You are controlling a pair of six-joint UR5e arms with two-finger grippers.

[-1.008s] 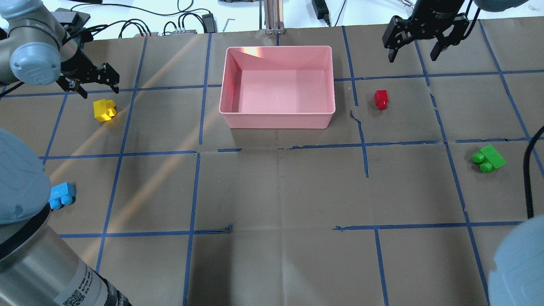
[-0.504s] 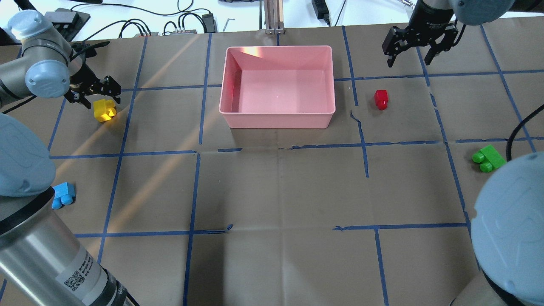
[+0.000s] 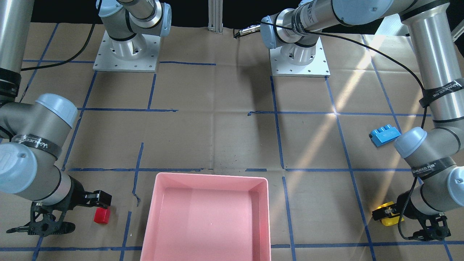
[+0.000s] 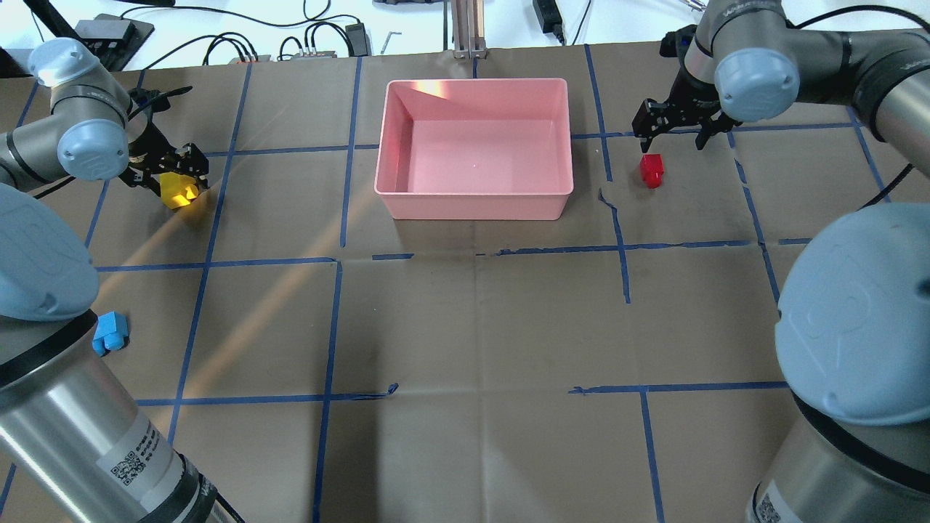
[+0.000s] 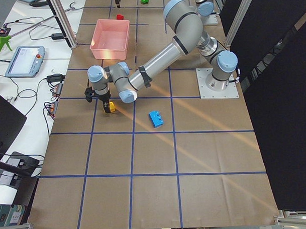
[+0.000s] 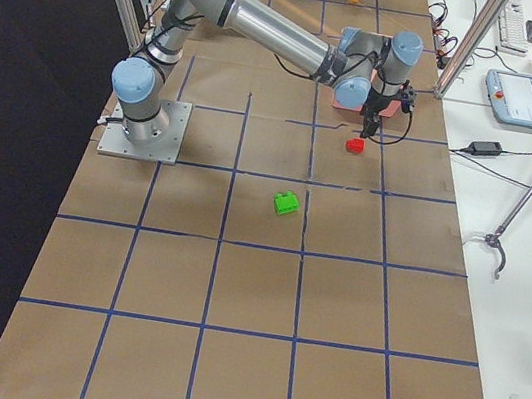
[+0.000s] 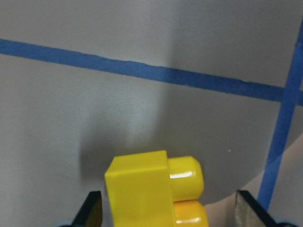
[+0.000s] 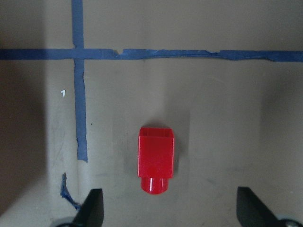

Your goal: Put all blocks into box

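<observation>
Blocks all lie on the table [image 4: 472,327] outside the box [image 4: 472,209], which we see at the far middle. The yellow block [image 4: 180,192] sits left of the box between the wide jaws of our left gripper [image 4: 178,180]; the wrist view puts one finger just beside its flat side and the other apart from its studs. Our right gripper [image 4: 672,145] hangs with jaws wide just beyond the red block [image 4: 652,170], which lies right of the box. The blue block [image 3: 384,135] lies nearer the robot on the left; the green block [image 6: 288,203] lies well apart on the right, hidden overhead by the right arm [image 4: 850,312]. Between each block and the box we see only brown paper and blue tape [image 4: 218,263]. A wired adapter [image 4: 357,36] lies past the far edge. Black bands [image 3: 442,90] seem to read WANJEED; a QR label [image 4: 131,465] marks the left arm [image 4: 73,428].
</observation>
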